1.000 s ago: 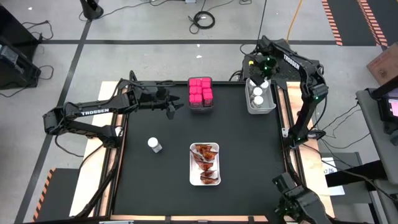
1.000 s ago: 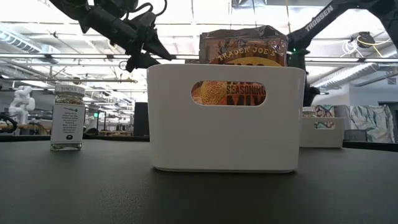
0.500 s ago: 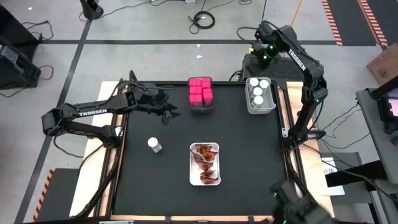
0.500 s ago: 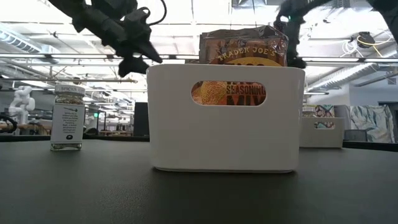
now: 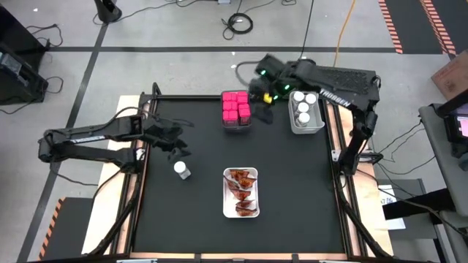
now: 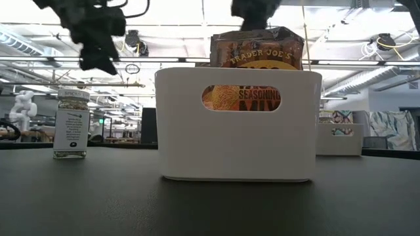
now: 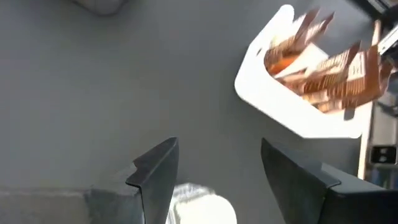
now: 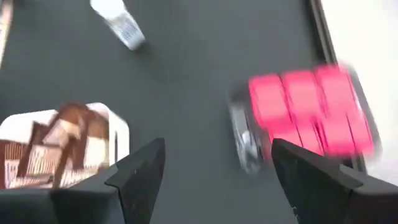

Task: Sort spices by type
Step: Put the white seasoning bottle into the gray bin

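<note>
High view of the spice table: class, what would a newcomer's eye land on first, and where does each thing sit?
The block of bright pink cube boxes at the table's far edge stands out first, with the right hand open just beside it. Near the front middle, the white rectangular bin holds crinkly red-orange packets. To its left a lone small clear jar with a white cap stands on the black mat, the left hand open above it.

My right arm (image 5: 338, 93) and left arm (image 5: 88, 135) each carry white "TROSSEN" lettering. The packet (image 6: 257, 49) in the white bin (image 6: 237, 141) reads "TRADER JOE'S" — below, "SEASONING". The jar's (image 6: 71, 124) label is too small to read.
</note>
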